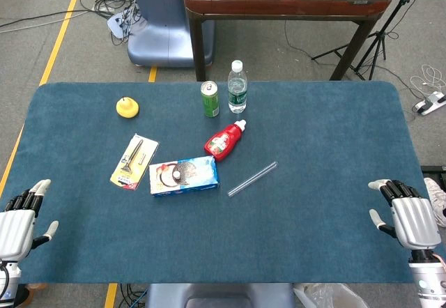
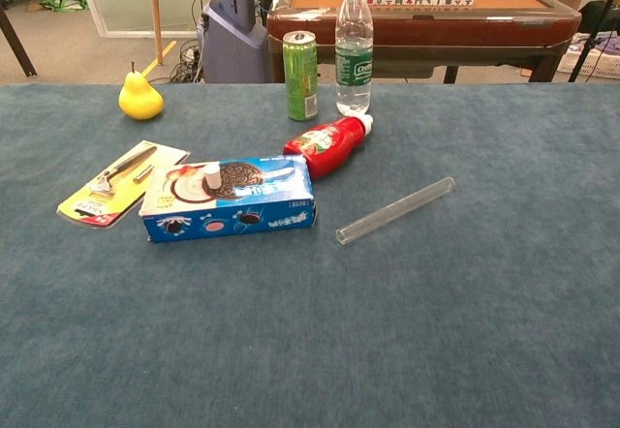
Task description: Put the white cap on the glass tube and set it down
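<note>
Both robot hands, left (image 1: 19, 219) and right (image 1: 410, 217), are held empty with fingers apart at the counter's (image 1: 327, 203) near edge; the white cap (image 2: 211, 174) atop the cookie box (image 2: 231, 200) is best pinched first, the glass tube (image 2: 395, 210) lying just right.

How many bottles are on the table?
2: the water bottle stands at the back beside the green can; the red bottle lies just in front. None seems hidden.
</note>
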You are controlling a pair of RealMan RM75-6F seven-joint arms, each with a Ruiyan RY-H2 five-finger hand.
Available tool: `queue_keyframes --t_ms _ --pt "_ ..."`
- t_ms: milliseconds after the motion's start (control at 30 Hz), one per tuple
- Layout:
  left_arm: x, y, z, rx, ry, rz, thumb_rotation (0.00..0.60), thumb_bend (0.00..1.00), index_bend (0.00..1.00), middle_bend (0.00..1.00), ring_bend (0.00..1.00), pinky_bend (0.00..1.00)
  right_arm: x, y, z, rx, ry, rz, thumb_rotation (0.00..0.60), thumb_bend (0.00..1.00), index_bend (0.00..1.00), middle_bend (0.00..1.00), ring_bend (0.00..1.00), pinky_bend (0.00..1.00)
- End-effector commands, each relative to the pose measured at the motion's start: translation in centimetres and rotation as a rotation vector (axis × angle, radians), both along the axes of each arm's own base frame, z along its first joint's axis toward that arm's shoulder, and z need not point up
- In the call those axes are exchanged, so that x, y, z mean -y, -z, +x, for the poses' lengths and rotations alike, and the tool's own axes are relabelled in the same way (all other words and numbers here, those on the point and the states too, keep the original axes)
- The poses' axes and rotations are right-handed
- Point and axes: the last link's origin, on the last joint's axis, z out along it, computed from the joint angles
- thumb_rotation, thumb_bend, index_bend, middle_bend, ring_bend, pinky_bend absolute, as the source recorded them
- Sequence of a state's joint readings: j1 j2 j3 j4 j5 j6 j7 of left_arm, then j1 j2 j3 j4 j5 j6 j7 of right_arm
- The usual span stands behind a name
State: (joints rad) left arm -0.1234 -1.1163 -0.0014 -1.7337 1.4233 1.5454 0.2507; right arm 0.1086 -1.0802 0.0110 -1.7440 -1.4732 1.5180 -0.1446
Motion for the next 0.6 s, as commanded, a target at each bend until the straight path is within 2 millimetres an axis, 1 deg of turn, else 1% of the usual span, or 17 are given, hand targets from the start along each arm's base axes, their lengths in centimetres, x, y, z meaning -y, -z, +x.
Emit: queue_keyframes --t_ms 33,167,267,300,367,400,467,500,533,567,600 --pt "0.0 0.1 0.1 0.004 0.000 -0.003 0.600 0.26 0.05 0.12 0.15 0.20 0.0 0.1 0.0 0.009 0.002 0.006 0.600 0.29 0.31 0.30 0.24 0.35" --pt "-0.1 0.1 0.2 0.007 0.007 0.000 0.600 0.26 0.06 0.12 0.15 0.20 0.2 0.1 0.2 0.016 -0.004 0.019 0.600 0.29 0.31 0.30 0.24 0.35" --pt "-0.3 0.1 0.3 0.012 0.019 0.005 0.600 0.26 0.08 0.12 0.15 0.20 0.9 0.0 0.8 0.007 -0.030 0.034 0.600 0.29 0.31 0.33 0.25 0.35" --pt "-0.3 0.0 0.3 0.014 0.024 0.009 0.600 0.26 0.09 0.12 0.15 0.20 1.1 0.0 1.1 0.004 -0.042 0.042 0.600 0.28 0.31 0.35 0.27 0.35" --pt "-0.4 0.0 0.4 0.019 0.035 0.017 0.600 0.26 0.11 0.12 0.16 0.20 1.9 0.2 2.1 0.008 -0.073 0.069 0.600 0.26 0.31 0.39 0.36 0.39" --pt "-0.4 0.0 0.4 0.019 0.039 0.019 0.600 0.26 0.12 0.12 0.17 0.21 2.4 0.2 2.5 0.010 -0.088 0.081 0.600 0.25 0.31 0.43 0.42 0.44" --pt "-0.5 0.0 0.4 0.021 0.043 0.017 0.600 0.26 0.14 0.13 0.17 0.21 3.5 0.6 3.5 0.015 -0.118 0.121 0.600 0.25 0.32 0.53 0.55 0.58" --pt "-0.5 0.0 0.4 0.021 0.044 0.015 0.600 0.26 0.14 0.13 0.17 0.21 4.2 0.8 3.9 0.016 -0.132 0.141 0.600 0.25 0.32 0.58 0.61 0.68" --pt "-0.5 0.0 0.4 0.019 0.045 0.014 0.600 0.26 0.15 0.13 0.17 0.22 5.0 1.2 4.6 0.014 -0.152 0.166 0.600 0.25 0.33 0.61 0.65 0.75" --pt "-0.6 0.0 0.4 0.018 0.046 0.013 0.600 0.26 0.15 0.12 0.17 0.22 5.7 1.5 5.1 0.006 -0.168 0.188 0.600 0.25 0.35 0.67 0.71 0.84" --pt "-0.6 0.0 0.4 0.016 0.049 0.013 0.600 0.26 0.15 0.12 0.17 0.22 6.5 2.1 5.7 -0.008 -0.188 0.220 0.600 0.25 0.37 0.72 0.77 0.91"
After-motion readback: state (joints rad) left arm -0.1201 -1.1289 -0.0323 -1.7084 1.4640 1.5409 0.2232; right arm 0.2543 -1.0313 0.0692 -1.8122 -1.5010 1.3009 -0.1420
